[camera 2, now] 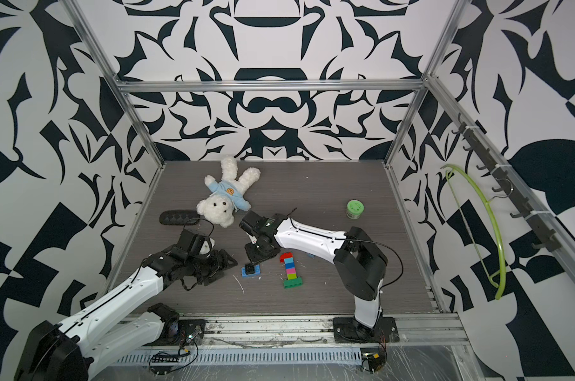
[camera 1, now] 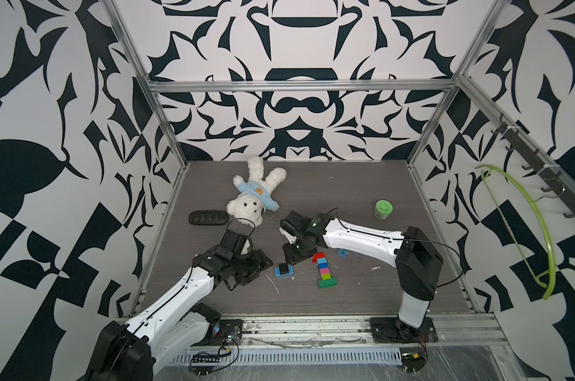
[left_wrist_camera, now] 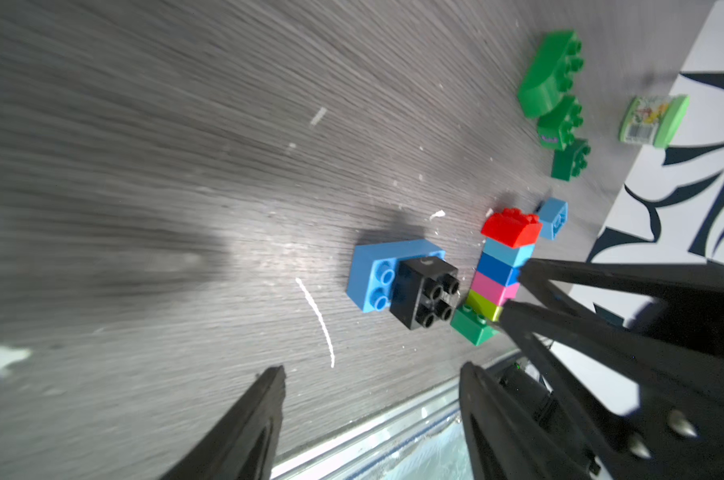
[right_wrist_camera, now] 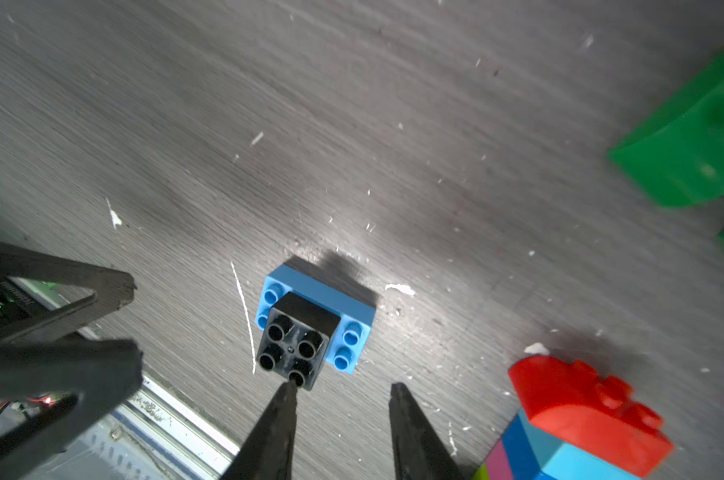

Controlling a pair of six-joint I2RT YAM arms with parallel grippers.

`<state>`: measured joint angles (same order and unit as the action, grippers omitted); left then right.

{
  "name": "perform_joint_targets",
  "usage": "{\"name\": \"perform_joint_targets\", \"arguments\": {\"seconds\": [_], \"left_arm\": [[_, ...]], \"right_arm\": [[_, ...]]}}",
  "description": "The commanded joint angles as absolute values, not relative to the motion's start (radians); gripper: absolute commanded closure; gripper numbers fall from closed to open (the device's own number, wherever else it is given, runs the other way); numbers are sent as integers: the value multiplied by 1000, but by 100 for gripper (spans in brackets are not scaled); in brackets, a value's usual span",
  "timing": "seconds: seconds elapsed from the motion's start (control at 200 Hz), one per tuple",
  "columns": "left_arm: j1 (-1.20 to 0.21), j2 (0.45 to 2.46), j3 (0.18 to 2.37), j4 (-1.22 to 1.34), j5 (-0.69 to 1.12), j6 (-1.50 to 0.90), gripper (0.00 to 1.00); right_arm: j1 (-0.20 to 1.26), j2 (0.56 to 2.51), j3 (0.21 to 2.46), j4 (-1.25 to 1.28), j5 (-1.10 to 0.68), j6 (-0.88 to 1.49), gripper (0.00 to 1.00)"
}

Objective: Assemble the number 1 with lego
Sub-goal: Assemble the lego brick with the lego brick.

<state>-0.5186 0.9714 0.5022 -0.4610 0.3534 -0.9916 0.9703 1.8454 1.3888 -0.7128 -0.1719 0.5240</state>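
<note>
The left arm (camera 1: 180,290) and right arm (camera 1: 362,236) have white shells with small screws, black joints, thin black cables; the left hand (left_wrist_camera: 373,370) and right hand (right_wrist_camera: 343,385) are black.

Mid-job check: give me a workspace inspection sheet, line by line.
Surface: grey table, white flecks.
Job's things: coloured stack lying flat, red cap to green base; black brick on blue brick; loose light-blue brick; green bricks apart.
Clutter: teddy bear, black case, green-lidded jar.
Hands: left hand open, empty; right hand open, fingertips short of black brick.
Cables: arm cable looped by teddy; wires at front rail.
Surroundings: patterned walls, green hanger on hooks.
</note>
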Motion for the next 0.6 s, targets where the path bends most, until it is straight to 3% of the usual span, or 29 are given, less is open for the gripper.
{"name": "perform_joint_targets", "arguments": {"seconds": [0.0,0.595], "left_arm": [[-537,993,472,-377,402,-1024,34],[-552,1125,452,-255,439,-1025,41]], "right_arm": [[974,1842,1437,-746,-218,561,60],[976,1937,1473,-799,-247,546,62]]}}
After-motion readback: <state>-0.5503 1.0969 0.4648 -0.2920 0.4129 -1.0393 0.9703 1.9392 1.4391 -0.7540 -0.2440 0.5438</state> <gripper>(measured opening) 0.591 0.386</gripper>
